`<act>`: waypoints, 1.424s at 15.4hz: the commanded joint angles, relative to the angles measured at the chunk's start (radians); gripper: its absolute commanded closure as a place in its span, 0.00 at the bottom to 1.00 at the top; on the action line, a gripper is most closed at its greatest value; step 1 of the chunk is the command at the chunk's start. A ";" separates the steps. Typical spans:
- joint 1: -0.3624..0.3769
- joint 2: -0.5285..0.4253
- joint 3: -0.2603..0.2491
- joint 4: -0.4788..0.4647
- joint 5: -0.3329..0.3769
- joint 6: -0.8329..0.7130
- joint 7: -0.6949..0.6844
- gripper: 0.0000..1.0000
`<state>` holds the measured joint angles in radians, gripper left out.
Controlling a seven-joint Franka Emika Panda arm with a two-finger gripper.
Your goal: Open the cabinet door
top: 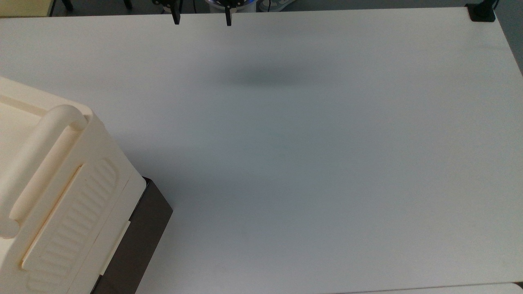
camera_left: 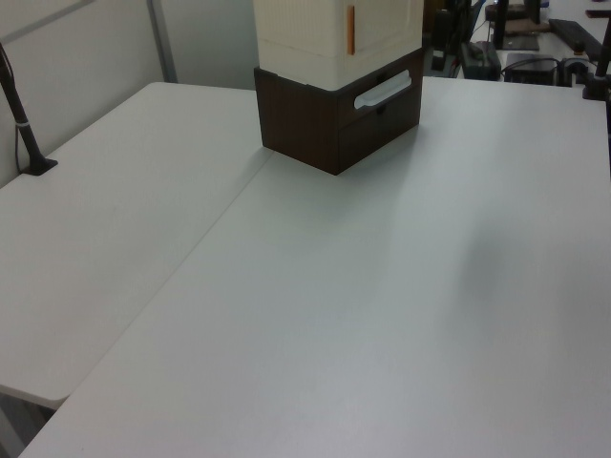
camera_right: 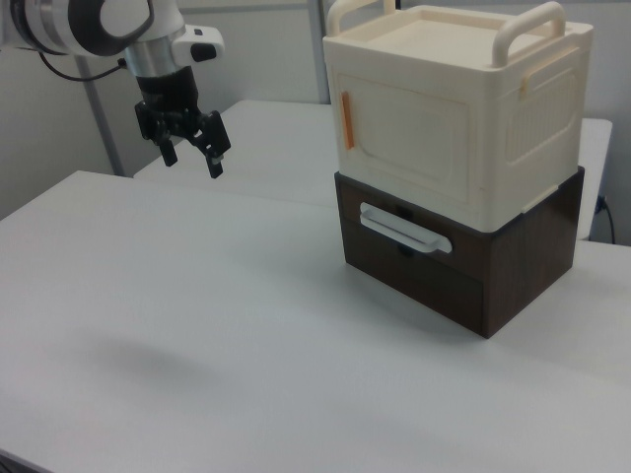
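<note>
We see one white surface (camera_right: pixel 197 325), made of two tabletops butted together with a seam between them in the left view. On it stands one cabinet (camera_right: pixel 458 128): a cream box with two bar handles on top, seated on a dark brown base (camera_right: pixel 473 266) that carries one pale drawer handle (camera_right: pixel 404 229). In the right view it stands at the far right; in the top view it fills the near left corner.

The one door (camera_right: pixel 404 143) is the flat framed panel on the cabinet face that looks toward the right view's near left. It stands upright and closed, flush with the box, its long axis roughly horizontal, with one orange strip (camera_right: pixel 346 121) running vertically at its left edge.

One arm (camera_right: pixel 99 22) reaches in at the right view's far left. Its gripper (camera_right: pixel 192 158) hangs above the surface, well apart from the cabinet, fingers spread and grasping nothing.
</note>
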<state>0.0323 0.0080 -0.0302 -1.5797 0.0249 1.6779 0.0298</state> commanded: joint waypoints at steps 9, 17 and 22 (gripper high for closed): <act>-0.021 0.023 -0.023 0.055 -0.077 0.196 -0.005 0.15; -0.081 0.115 -0.023 0.118 -0.069 0.478 0.038 0.53; -0.088 0.168 -0.023 0.118 -0.071 0.659 0.120 0.53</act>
<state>-0.0505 0.1373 -0.0541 -1.4788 -0.0416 2.2429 0.0790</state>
